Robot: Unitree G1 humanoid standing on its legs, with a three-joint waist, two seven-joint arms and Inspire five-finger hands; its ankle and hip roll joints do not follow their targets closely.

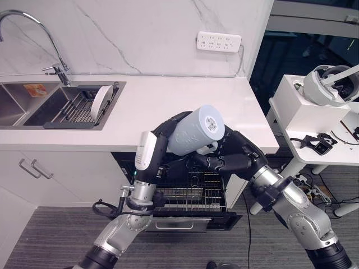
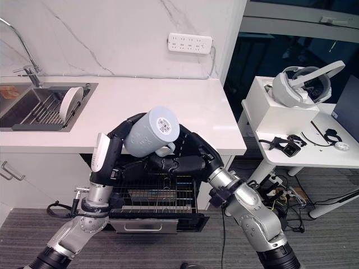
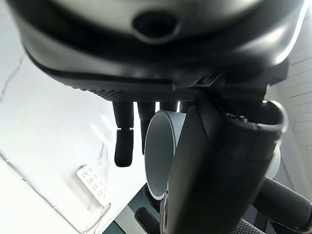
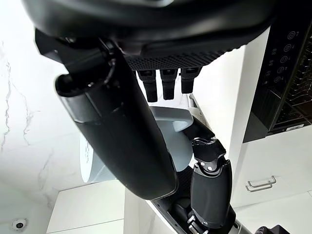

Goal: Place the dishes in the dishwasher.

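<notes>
One pale blue-grey mug [image 1: 193,131] held in the air just above the open dishwasher drawer, in front of the white surface [image 1: 168,106] edge. Tipped on its side, long axis running from low on the robot's left to high on its right, labelled base up and toward the right, mouth facing down toward the left hand. Left hand [image 1: 162,147] wrapped round the mug's mouth end, fingers curled over the wall. Right hand [image 1: 224,159] beneath and beside the handle [image 1: 207,149], open and cupped under the mug; which hand carries the weight cannot be told. Wire rack [image 1: 190,193] of the dishwasher directly below the mug, so the coming move judged a short lowering, mouth turned downward. Count: one mug, two hands close around it, one white plate [image 1: 101,102] standing on edge in the sink drain rack [image 1: 78,109], well apart to the left and nearer the left arm. One faucet [image 1: 33,33], one wall socket strip [image 1: 219,41], one headset [image 1: 331,84] on the side table at right.
</notes>
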